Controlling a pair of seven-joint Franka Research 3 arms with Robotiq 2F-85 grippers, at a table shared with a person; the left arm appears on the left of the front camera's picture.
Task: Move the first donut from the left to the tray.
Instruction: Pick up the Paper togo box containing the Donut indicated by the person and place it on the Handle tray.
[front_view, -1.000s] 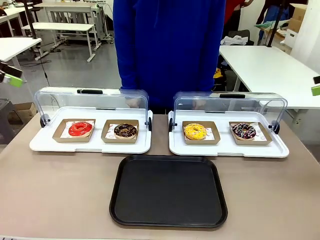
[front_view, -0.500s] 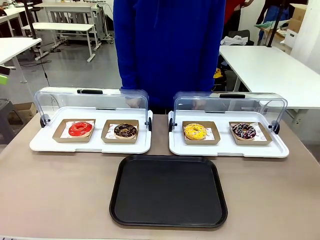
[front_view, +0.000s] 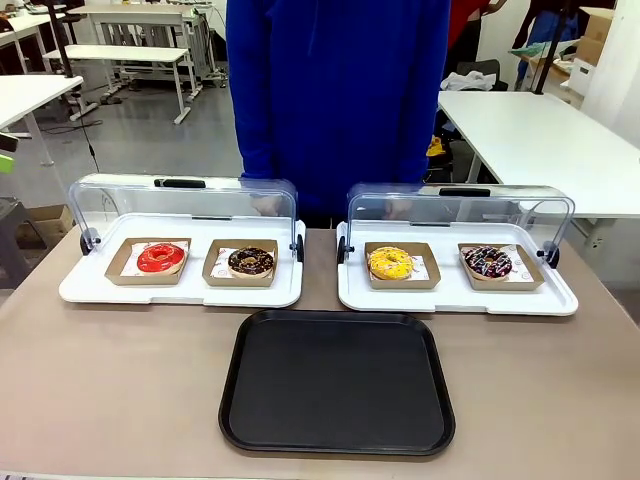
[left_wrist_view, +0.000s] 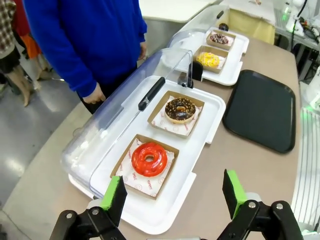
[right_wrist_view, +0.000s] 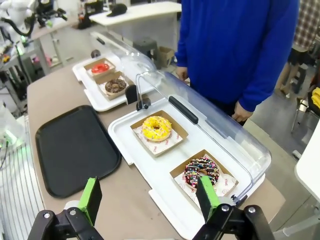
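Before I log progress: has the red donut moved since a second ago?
No. The red donut keeps its place on the white tray, beside the chocolate donut.

1. Left white tray (front_view: 180, 292) on the table (front_view: 110, 380), clear lid (front_view: 180, 205) swung back; a chocolate donut (front_view: 251, 261) in a cardboard holder (front_view: 215, 272) sits in its right half.
2. Right white tray (front_view: 457, 299), its lid (front_view: 460, 210) also swung back, holds a yellow donut (front_view: 389, 262) beside a sprinkled donut (front_view: 488, 262), each in a holder.
3. A person (front_view: 338, 100) in a blue top stands behind both trays.
4. White tables (front_view: 540, 140) stand farther back.

The left gripper (left_wrist_view: 174, 193) and right gripper (right_wrist_view: 148, 194) match — black jointed fingers (left_wrist_view: 84, 226), green pads (left_wrist_view: 111, 194).
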